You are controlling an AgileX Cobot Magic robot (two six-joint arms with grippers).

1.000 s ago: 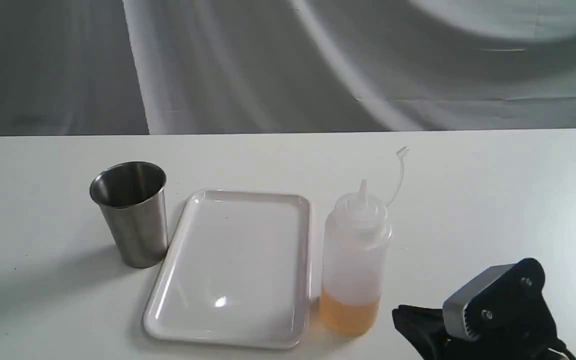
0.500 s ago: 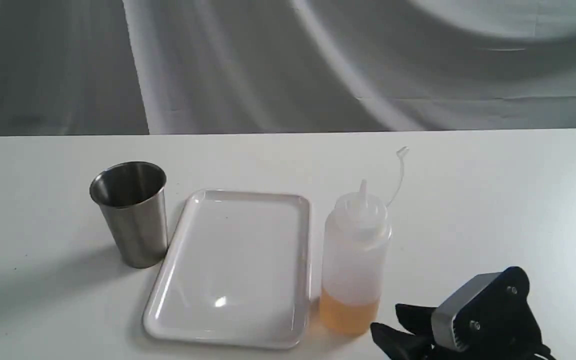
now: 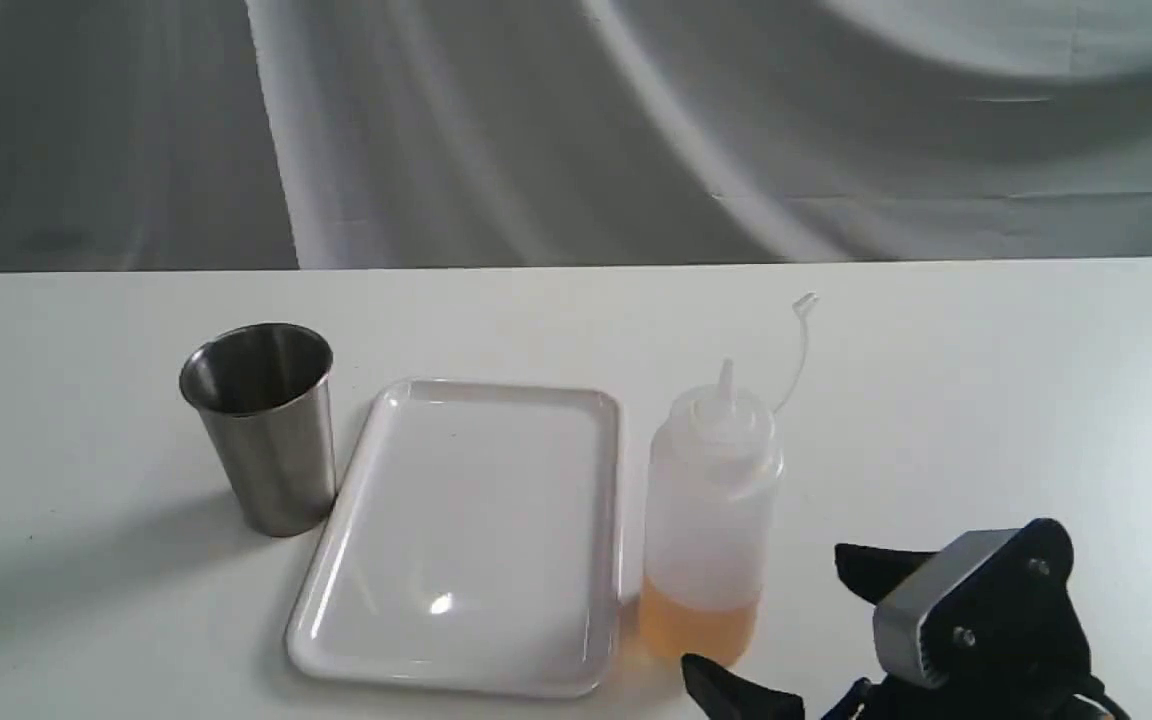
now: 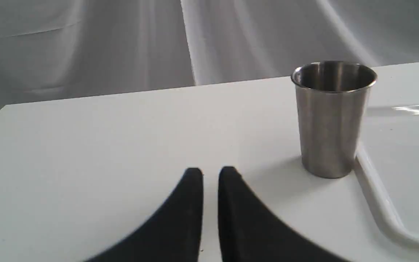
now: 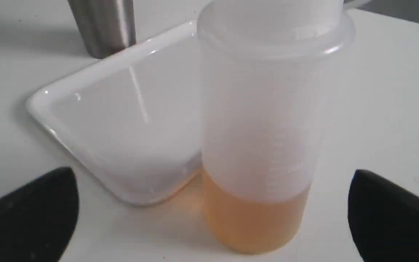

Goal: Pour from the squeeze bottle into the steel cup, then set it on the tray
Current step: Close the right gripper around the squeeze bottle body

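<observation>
The squeeze bottle (image 3: pixel 711 520) stands upright on the table, just right of the tray (image 3: pixel 466 540), with amber liquid in its bottom and its cap strap curling up. The steel cup (image 3: pixel 261 430) stands upright at the tray's left. My right gripper (image 3: pixel 786 630) is open wide at the bottle's base, near side. In the right wrist view the bottle (image 5: pixel 264 127) fills the gap between the fingers, which do not touch it. My left gripper (image 4: pixel 211 174) is shut and holds nothing, well above the table, apart from the cup (image 4: pixel 331 120).
The white table ends at a far edge (image 3: pixel 576 265) with a grey draped cloth behind it. The tray's rim (image 4: pixel 384 214) runs right beside the cup's base. The left arm does not show in the exterior view.
My right gripper's fingers have spread from nearly together to wide apart. One finger now reaches toward the bottle's base and the other stands further back on the right.
</observation>
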